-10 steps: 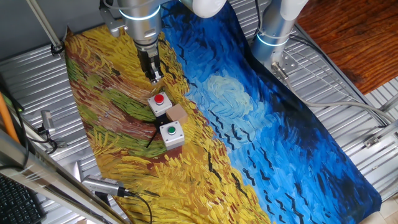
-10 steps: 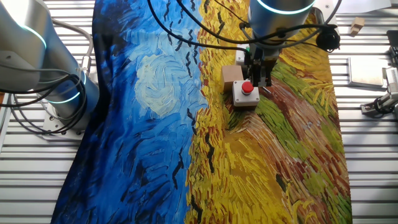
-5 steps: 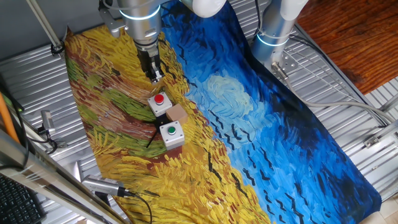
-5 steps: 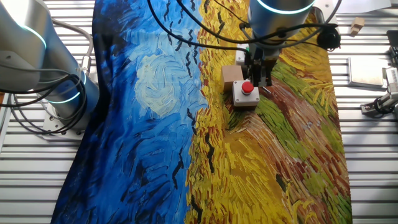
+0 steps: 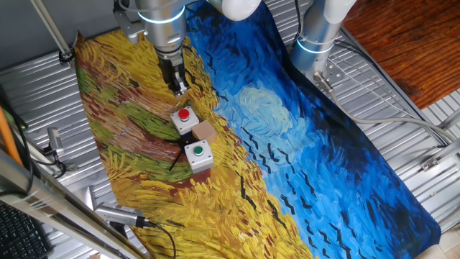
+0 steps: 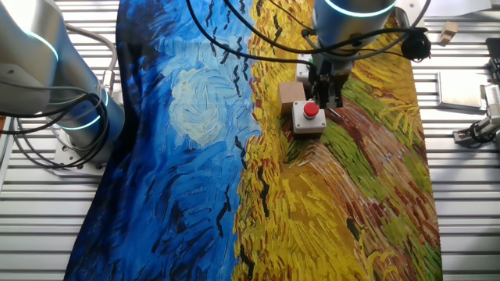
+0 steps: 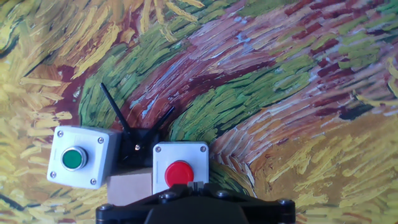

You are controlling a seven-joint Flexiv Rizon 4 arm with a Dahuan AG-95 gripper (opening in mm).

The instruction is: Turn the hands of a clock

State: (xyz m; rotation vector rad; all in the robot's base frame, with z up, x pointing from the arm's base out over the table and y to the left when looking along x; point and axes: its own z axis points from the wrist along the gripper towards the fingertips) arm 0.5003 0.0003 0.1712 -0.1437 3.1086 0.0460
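Hovering with the gripper (image 5: 179, 89) above the red-button box (image 7: 180, 167), fingers closed — approach only, calling next for a shift onto the black clock hands (image 7: 137, 147).

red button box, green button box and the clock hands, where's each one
red button box (image 7: 180, 172), hand view, on the red cap
green button box (image 7: 74, 158), hand view, on the green cap
clock hands (image 7: 138, 147), hand view, on the black hub

End effector (image 7: 196, 208) fingertips — at bottom centre, by the red button's lower edge.

No readable text, label, brand or number is showing on anything in these views.
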